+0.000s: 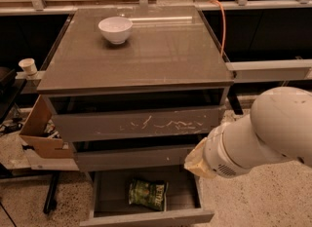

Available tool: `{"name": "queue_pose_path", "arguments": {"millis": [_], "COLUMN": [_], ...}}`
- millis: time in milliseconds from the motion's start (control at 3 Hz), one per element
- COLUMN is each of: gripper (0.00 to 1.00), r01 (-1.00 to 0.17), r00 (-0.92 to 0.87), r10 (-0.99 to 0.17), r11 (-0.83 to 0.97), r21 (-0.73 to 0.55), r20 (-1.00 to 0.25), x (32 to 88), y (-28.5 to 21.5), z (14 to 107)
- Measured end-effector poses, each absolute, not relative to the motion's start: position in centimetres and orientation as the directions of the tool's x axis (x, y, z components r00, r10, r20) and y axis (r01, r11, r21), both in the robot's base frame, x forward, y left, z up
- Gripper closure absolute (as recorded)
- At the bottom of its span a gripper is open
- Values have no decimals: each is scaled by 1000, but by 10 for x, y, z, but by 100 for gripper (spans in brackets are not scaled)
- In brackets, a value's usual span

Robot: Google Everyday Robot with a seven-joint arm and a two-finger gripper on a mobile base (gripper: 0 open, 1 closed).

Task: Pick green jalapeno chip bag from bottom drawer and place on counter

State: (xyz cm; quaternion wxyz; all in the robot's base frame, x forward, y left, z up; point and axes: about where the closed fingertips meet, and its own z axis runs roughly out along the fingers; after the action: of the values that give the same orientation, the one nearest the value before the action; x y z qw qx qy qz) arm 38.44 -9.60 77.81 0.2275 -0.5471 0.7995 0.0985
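Observation:
The green jalapeno chip bag (147,194) lies flat on the dark floor of the bottom drawer (146,217), which is pulled open below the cabinet. The counter (161,55) is the glossy grey-brown top above it. My gripper is in view: it is the tan end of the thick white arm link (263,133) at the right, hanging just above the drawer's right rear corner, to the right of and above the bag.
A white bowl (115,28) stands at the counter's back left. A grey drawer front with white scratches (141,123) sits shut above the open drawer. A cardboard box (41,133) and a paper cup (28,66) are at the left; an orange cable (223,24) hangs at the right.

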Motion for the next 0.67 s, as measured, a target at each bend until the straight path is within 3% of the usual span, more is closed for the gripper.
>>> {"name": "queue_pose_path", "arguments": {"millis": [667], "gripper": [100], "r01": [-927], "r00": [-274], "r10": [-851], "r11": [357], "r21": [-111], "r20": [-447], "x": [392], "y": [-88], "z": [689]}}
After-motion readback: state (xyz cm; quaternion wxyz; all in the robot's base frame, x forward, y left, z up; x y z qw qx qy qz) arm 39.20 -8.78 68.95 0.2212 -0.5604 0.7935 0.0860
